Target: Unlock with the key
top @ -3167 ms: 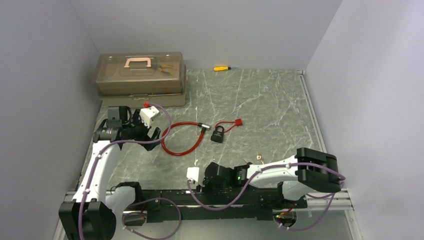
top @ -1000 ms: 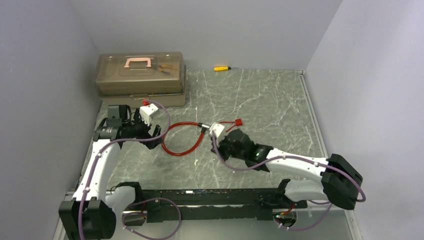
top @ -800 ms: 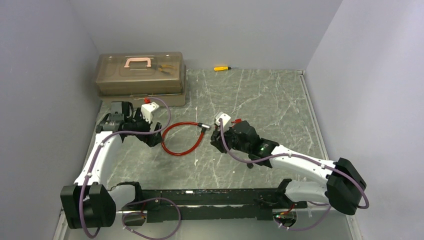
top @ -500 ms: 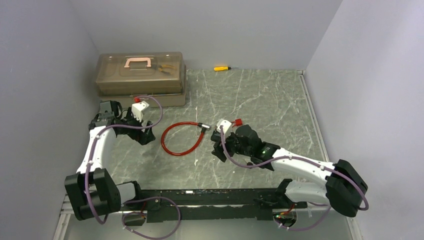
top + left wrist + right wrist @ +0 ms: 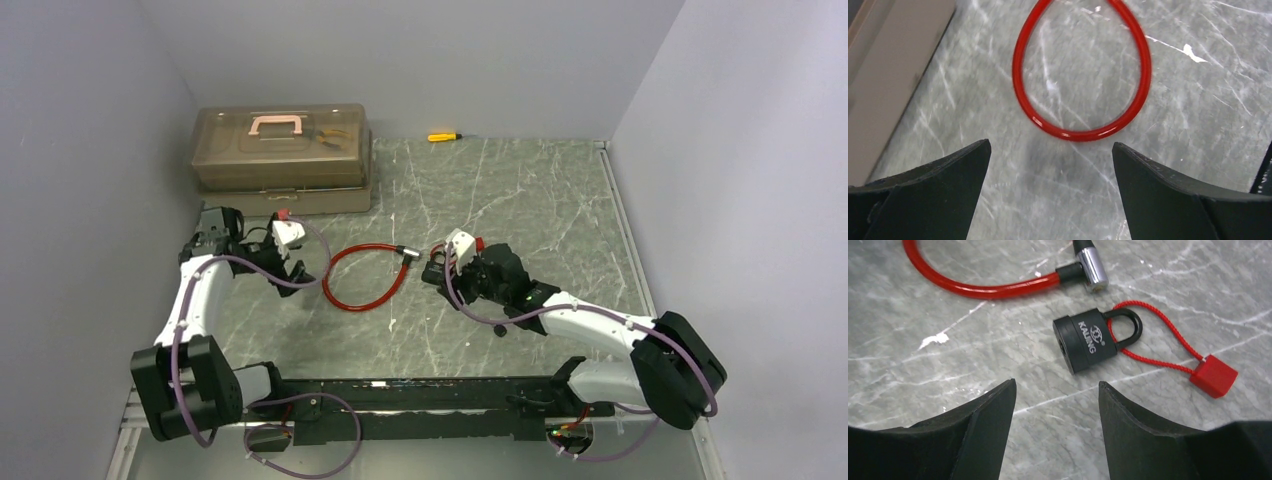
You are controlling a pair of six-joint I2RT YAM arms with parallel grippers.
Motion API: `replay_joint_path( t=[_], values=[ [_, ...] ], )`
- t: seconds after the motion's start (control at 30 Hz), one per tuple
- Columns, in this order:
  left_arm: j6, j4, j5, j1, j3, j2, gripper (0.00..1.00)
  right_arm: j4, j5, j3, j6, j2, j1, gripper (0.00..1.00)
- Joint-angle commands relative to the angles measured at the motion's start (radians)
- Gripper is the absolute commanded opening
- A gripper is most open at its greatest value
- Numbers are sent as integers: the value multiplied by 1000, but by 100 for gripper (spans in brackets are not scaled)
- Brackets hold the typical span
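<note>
The black padlock (image 5: 1087,341) lies on its side on the marble table (image 5: 540,200), its shackle closed. A red cord runs through the shackle to a red tag (image 5: 1214,376). My right gripper (image 5: 1055,385) hovers just short of the padlock, open, with nothing between its fingers. Next to the padlock lies the chrome end (image 5: 1091,269) of a red cable loop (image 5: 360,285). My left gripper (image 5: 1050,145) is open and empty, low over the table just left of the loop (image 5: 1083,134). The key's black head shows on the table near my right gripper.
A brown toolbox (image 5: 280,150) with a pink handle stands at the back left, and its side shows beside my left fingers (image 5: 888,75). A yellow screwdriver (image 5: 444,136) lies by the back wall. Walls close in on the left and right.
My right arm has swung from the near edge out to the padlock, and its jaws have opened wider. My left arm has shifted only a little, still just left of the cable loop.
</note>
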Motion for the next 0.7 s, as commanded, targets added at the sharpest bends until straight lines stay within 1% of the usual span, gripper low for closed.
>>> replay_joint_path(
  t=[0.0,0.03,0.07,0.1,0.13,0.2,0.3,0.4,0.5,0.6,0.67],
  values=[
    [164,65,132,-72,-101,-120,99,124,71,-51,22,-13,-12,63],
    [174,110,136,-98,-138,-150,99,132,95,-54,31,-11,-17,63],
    [119,178,133,-123,-182,-184,99,140,114,-55,42,-11,-23,63],
    [32,246,125,-151,-202,-196,99,145,131,-54,56,-10,-27,63],
    [26,264,126,-172,-204,-193,99,147,137,-50,75,-9,-33,63],
    [57,206,137,-201,-172,-162,99,139,152,-39,100,-6,-45,64],
    [37,181,130,-218,-131,-124,99,83,211,9,199,9,-66,68],
    [40,159,118,-231,-115,-122,100,-31,281,83,340,41,-110,68],
    [-114,219,71,-235,-98,-117,99,-225,378,183,456,85,-157,68],
    [-184,127,5,-236,3,-44,99,-378,481,237,545,94,-172,69],
    [-253,78,-50,-236,88,15,99,-447,542,230,608,50,-172,69]
  ],
)
